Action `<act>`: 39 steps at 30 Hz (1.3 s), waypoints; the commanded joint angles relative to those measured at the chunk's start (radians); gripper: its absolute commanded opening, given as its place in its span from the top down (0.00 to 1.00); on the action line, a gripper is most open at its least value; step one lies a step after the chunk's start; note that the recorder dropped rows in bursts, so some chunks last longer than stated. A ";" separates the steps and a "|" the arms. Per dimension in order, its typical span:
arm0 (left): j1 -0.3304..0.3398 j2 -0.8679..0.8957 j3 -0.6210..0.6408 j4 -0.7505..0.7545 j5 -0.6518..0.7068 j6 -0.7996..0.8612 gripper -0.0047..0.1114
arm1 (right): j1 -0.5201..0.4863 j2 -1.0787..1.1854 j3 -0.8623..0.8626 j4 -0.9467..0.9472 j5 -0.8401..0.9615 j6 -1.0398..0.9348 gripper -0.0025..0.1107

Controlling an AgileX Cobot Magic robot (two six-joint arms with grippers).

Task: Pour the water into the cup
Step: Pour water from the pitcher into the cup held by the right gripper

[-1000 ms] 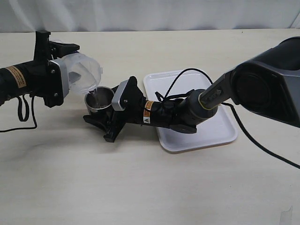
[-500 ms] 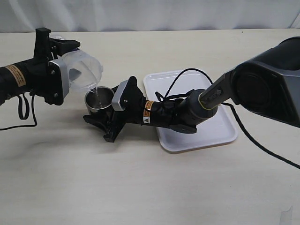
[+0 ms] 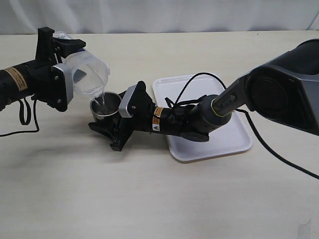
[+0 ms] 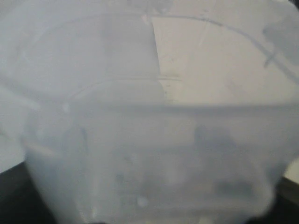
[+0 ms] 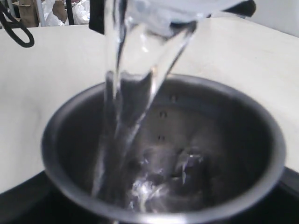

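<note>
My left gripper (image 3: 66,75) is shut on a translucent plastic beaker (image 3: 87,74) and holds it tilted, spout down, over the cup (image 3: 105,106). A thin stream of clear water (image 3: 101,96) runs from the spout into the cup. The cup is short, shiny steel, standing on the table, and my right gripper (image 3: 106,118) is shut around its base. In the right wrist view the water (image 5: 125,98) falls past the cup's inner wall (image 5: 224,140) and splashes on the bottom. The beaker's cloudy wall (image 4: 149,140) fills the left wrist view and hides the fingers.
A white tray (image 3: 230,140) lies right of the cup, under my right arm, with a black cable (image 3: 187,87) looping over it. The light wooden table (image 3: 149,199) stretches all round. A white curtain hangs behind.
The left gripper has tipped the beaker a little further, its rear end rising slightly. Water keeps streaming into the cup. The right arm and cup have not moved.
</note>
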 commanded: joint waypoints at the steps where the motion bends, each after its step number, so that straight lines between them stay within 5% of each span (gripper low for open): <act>1: -0.008 -0.004 -0.010 -0.024 -0.052 0.005 0.96 | -0.003 0.000 0.000 -0.012 0.042 -0.017 0.50; 39: -0.008 -0.004 -0.031 -0.039 -0.098 0.083 0.96 | -0.003 0.000 0.000 -0.012 0.042 -0.017 0.50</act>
